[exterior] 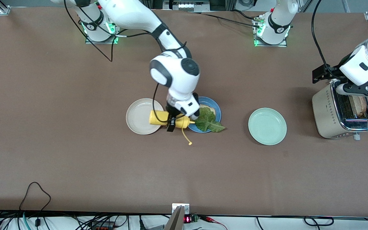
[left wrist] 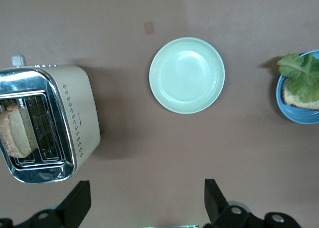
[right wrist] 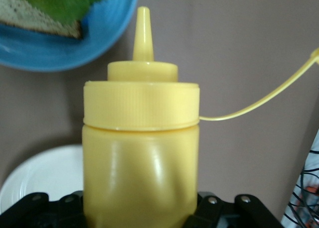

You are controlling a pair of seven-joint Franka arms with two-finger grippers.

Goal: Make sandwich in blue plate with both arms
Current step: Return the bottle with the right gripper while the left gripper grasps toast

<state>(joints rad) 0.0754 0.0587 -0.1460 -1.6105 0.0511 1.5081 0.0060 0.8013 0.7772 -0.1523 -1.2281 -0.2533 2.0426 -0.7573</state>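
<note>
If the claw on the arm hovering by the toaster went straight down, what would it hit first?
Most likely the bare table: the open left claw hangs to the side of the toaster, in which a bread slice stands. The wrist view puts the toaster off-centre.

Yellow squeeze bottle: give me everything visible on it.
The yellow squeeze bottle looks like glossy soft plastic, with a ribbed screw cap and a tapered nozzle. Its cap tether hangs loose, so the nozzle is uncapped. It is held on its side in the right gripper, jaws clamped on its body, spanning the cream plate and the blue plate, nozzle toward the lettuce lying on the bread.
</note>
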